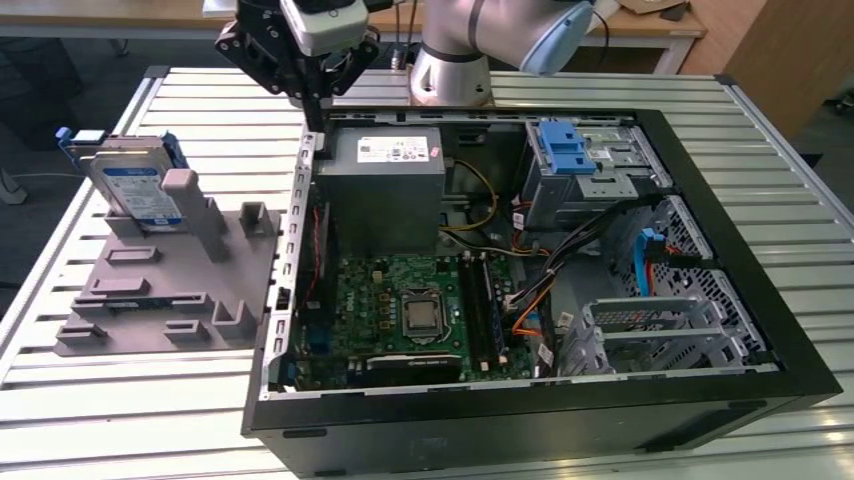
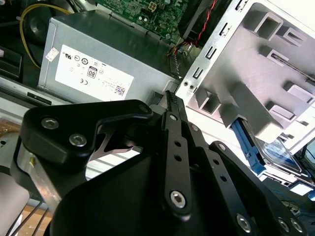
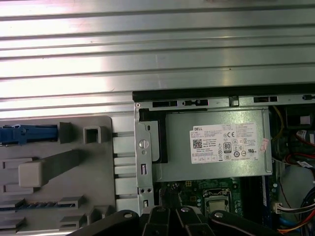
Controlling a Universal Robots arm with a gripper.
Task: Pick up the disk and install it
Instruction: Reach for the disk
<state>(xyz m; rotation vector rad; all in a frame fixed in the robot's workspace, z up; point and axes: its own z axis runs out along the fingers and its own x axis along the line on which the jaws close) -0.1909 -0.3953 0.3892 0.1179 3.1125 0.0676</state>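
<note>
Above the open case's (image 1: 790, 335) edge, beside the power supply (image 1: 387, 190), we see the gripper (image 1: 316, 118) closed on nothing. Well apart, the disk (image 1: 134, 190) stands upright in the grey fixture (image 1: 174, 290); its blue rails show.

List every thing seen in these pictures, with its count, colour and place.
disk: one, silver with blue rails, upright in the holder, exterior view's left
holder: one, grey, on the table beside the computer case
computer case: one, black, open, on the table
power supply: one, grey, inside the case
motherboard: one, green, inside the case beside the power supply
drive bay: one, silver with blue latch, inside the case
table: one, silver slats, under everything
arm: one, pale grey, behind the case
pincer: one, black, shut, empty, above the case wall near the power supply
</note>
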